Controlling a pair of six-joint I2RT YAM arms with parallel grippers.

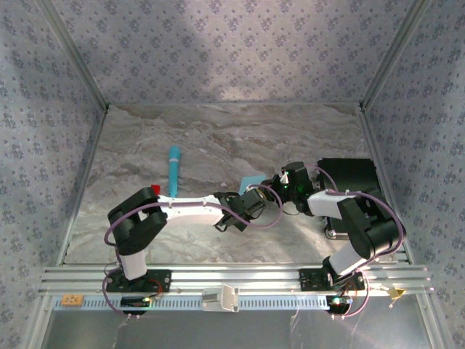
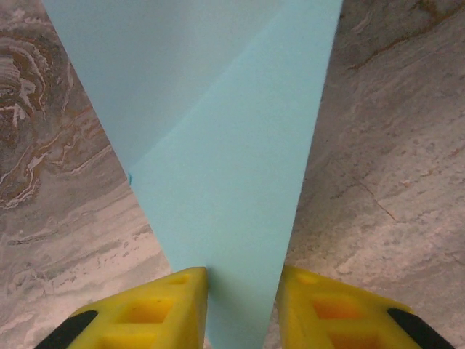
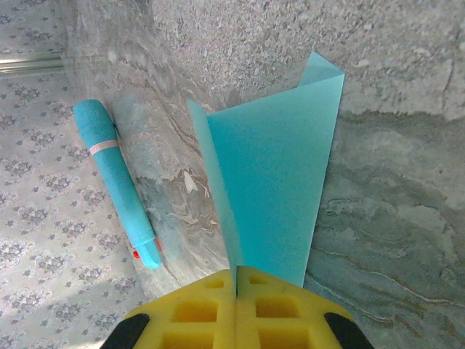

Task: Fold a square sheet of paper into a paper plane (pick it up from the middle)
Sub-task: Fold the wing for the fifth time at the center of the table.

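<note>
Paper [image 3: 276, 189] sits mid table [image 1: 218, 138], a bit right of ctr, where the two arms' ends meet. It's already folded, w/ a diagonal crease showing in the left wrist cam. Right pincer [image 3: 237, 275] is clamped tight on one end of it, fingers flush together, and the folded piece looks to stand up on edge in a V.

Left pincer [image 2: 243, 278] is narrow but not closed. Its yellow fingers [image 2: 156, 313] stand apart and the paper's pointed end fills the gap betw them. Can't tell if they actually press on it.

Key relation for my next move, imo: from the left pincer the paper runs straight ahead, long axis in line w/ the fingers, widening away from the tip. So closing in place should catch the point, w/ no sideways shift needed. Both pincers are right at the paper, and the right one has the firm hold.

Blue stick [image 3: 116, 182] lies well to the left, apart from the paper, long axis near-to-far.

Risk: the thin sheet may buckle if the left pincer squeezes it edge-on.
</note>
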